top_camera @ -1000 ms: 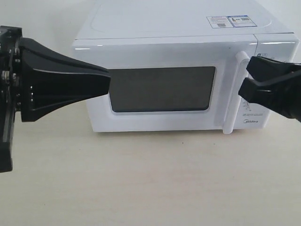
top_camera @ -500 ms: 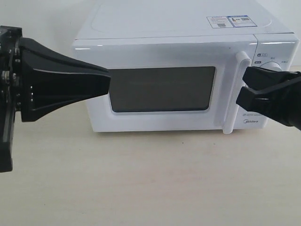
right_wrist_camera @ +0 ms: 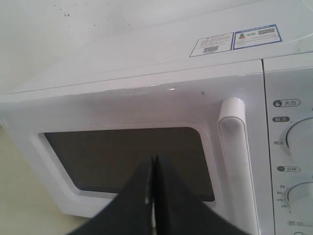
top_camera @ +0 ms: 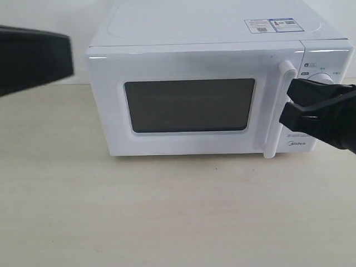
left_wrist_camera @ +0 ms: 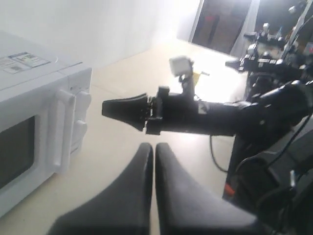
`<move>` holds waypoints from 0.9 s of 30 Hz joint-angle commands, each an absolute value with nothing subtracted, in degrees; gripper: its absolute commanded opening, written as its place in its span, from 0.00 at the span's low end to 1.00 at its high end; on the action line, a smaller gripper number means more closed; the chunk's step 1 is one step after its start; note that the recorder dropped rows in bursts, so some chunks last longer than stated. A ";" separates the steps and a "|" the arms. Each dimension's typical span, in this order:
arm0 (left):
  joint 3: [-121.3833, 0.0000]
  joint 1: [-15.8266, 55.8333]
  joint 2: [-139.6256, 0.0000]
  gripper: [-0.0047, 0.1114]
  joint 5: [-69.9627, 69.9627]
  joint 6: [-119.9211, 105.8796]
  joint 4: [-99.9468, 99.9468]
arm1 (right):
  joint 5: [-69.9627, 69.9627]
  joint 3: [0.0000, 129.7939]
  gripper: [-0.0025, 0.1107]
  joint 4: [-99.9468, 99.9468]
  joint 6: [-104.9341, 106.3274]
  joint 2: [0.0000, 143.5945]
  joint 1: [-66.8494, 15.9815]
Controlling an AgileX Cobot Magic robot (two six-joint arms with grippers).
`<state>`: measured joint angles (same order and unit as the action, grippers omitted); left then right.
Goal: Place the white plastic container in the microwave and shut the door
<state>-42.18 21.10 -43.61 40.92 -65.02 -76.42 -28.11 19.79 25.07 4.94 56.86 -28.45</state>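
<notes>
The white microwave (top_camera: 211, 33) stands at the middle of the table with its door (top_camera: 189, 64) closed; the dark window (top_camera: 189, 105) shows nothing inside. My right gripper (top_camera: 288, 101) hovers just right of the vertical bar handle (top_camera: 276, 111), in front of the dials. Its wrist view has the fingers pressed together and empty (right_wrist_camera: 153, 159) before the window, with the handle (right_wrist_camera: 234, 156) beside them. My left gripper (top_camera: 68, 54) is a blurred black shape at the upper left, off the door. It is shut and empty (left_wrist_camera: 154, 146). The white plastic container is out of view.
Pale tabletop (top_camera: 178, 211) stretches in front of the microwave. In the left wrist view, the right arm (left_wrist_camera: 205, 117) reaches toward the microwave (left_wrist_camera: 29, 88), with dark stands and cables (left_wrist_camera: 274, 161) behind it.
My left gripper has pulled back from the door's left edge, up and to the left. The right gripper dropped slightly beside the handle earlier and has since held still.
</notes>
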 commanded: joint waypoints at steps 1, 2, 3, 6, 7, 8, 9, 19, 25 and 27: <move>-41.76 21.27 -35.69 0.07 41.66 -58.52 -77.43 | -27.97 19.35 0.02 24.95 4.96 56.60 -27.96; -41.35 21.16 -33.04 0.07 41.66 -58.52 -77.54 | -27.97 19.35 0.02 24.95 4.96 56.60 -27.96; -40.94 21.01 -31.20 0.07 41.52 -58.52 -77.54 | -27.97 19.35 0.02 24.95 4.96 56.60 -27.96; -39.21 19.23 -24.29 0.07 40.35 -58.52 -77.54 | -27.97 19.35 0.02 24.95 4.96 56.60 -27.96; -38.49 18.04 -22.10 0.07 39.92 -58.52 -77.54 | -27.97 19.35 0.02 24.95 4.96 56.60 -27.96; -37.78 16.62 -20.02 0.07 39.48 -58.52 -77.54 | -27.97 19.35 0.02 24.95 4.96 56.60 -27.96; -37.22 15.45 -18.39 0.07 38.90 -58.52 -77.54 | -27.97 19.35 0.02 24.95 4.96 56.60 -27.96; -28.78 5.07 0.00 0.07 35.35 -50.73 -84.32 | -27.97 19.35 0.02 24.95 4.96 56.60 -27.96; -27.98 4.32 0.00 0.07 36.03 -50.73 -88.22 | -28.23 19.35 0.02 24.95 4.96 56.61 -27.96; -27.98 4.32 0.00 0.07 35.73 -51.69 -88.22 | -28.23 19.35 0.02 24.95 4.96 56.61 -27.96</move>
<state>-28.31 4.47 -0.34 36.24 -51.24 -86.99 -28.11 19.79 25.07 4.94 56.83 -28.45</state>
